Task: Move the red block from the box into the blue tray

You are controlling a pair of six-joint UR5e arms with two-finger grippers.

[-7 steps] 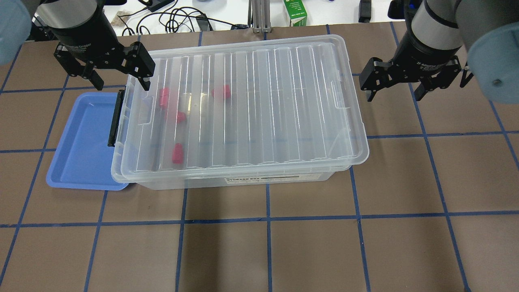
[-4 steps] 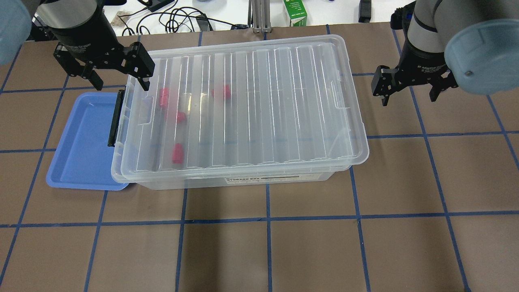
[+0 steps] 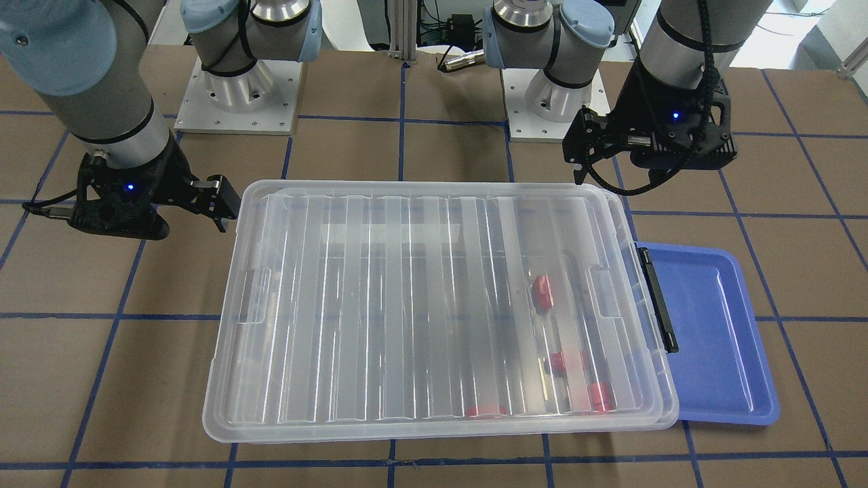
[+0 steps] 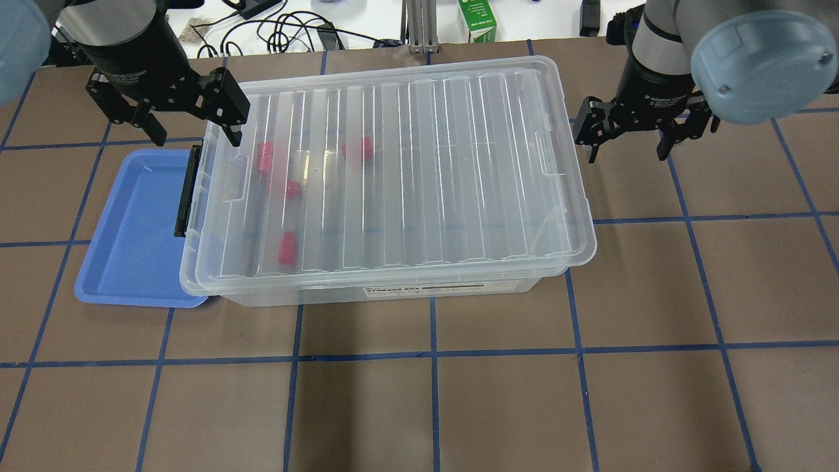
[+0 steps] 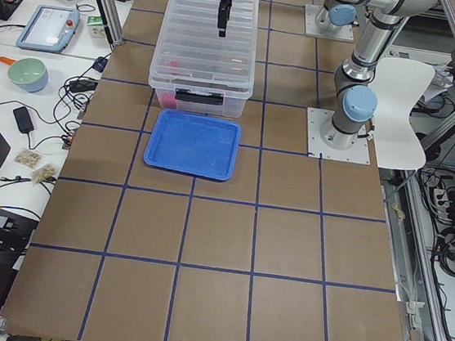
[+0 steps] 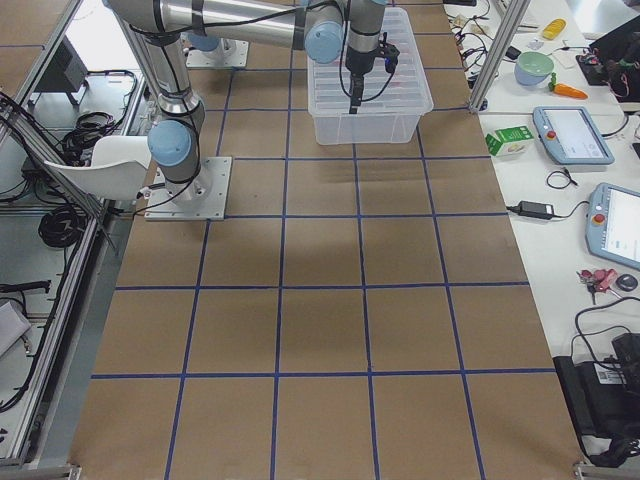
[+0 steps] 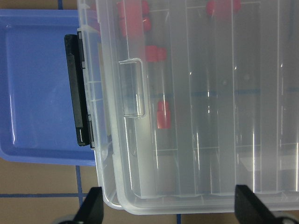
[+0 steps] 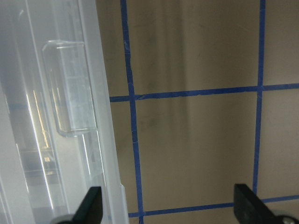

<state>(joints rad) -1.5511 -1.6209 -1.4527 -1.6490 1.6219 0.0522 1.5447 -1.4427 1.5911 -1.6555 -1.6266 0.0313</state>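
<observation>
The box (image 4: 459, 164) is a clear bin with its ribbed lid on and a black latch bar (image 4: 187, 191) at its left end. Several red blocks lie inside under the lid near that end, one at the front (image 4: 286, 248) and one further back (image 4: 359, 149). The blue tray (image 4: 131, 229) lies empty by the latch end, partly under the box's rim. My left gripper (image 4: 195, 139) is open above the box's front left part; its wrist view shows the latch (image 7: 77, 88) and a red block (image 7: 163, 114). My right gripper (image 4: 627, 156) is open just off the box's right end.
The brown table (image 4: 590, 393) carries a blue tape grid. Cables and a green carton (image 4: 476, 19) lie beyond its back edge. The right wrist view shows the lid's clear tab (image 8: 70, 88) beside bare table.
My right gripper has moved left and slightly back toward the box's right end, staying open. The left gripper, box, tray and blocks have not moved.
</observation>
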